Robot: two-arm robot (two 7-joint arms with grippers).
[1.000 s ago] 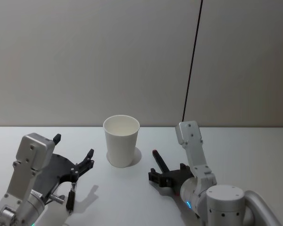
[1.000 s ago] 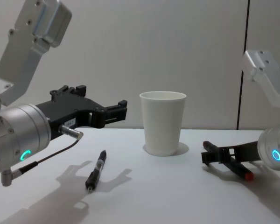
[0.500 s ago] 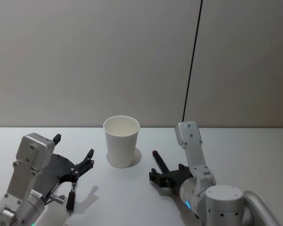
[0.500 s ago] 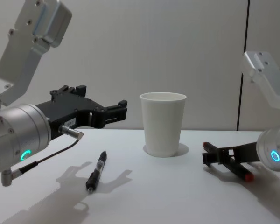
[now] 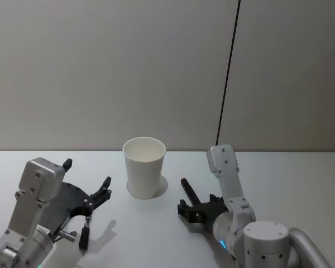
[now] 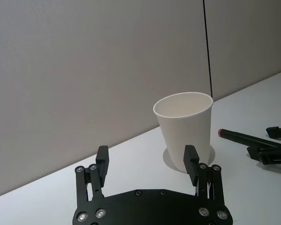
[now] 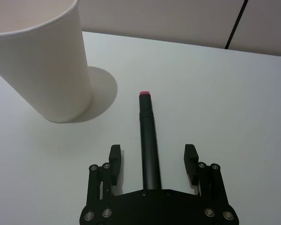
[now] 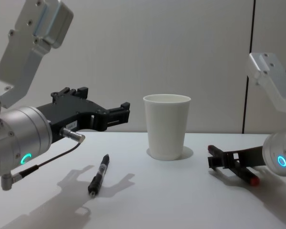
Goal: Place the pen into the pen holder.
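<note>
The pen lies on the desk right of the cup, between the wide-open jaws of the right gripper; likely light, stiff and slippery, it calls for a mid-barrel grip, while the left gripper hovers, jaws wide, left of the cup.

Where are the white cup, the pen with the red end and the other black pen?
white cup point(image 5: 143, 178): head view, middle of its side wall.
pen with the red end point(image 7: 148, 140): right wrist view, middle of its black barrel.
other black pen point(image 8: 99, 174): chest view, middle of its barrel.
</note>
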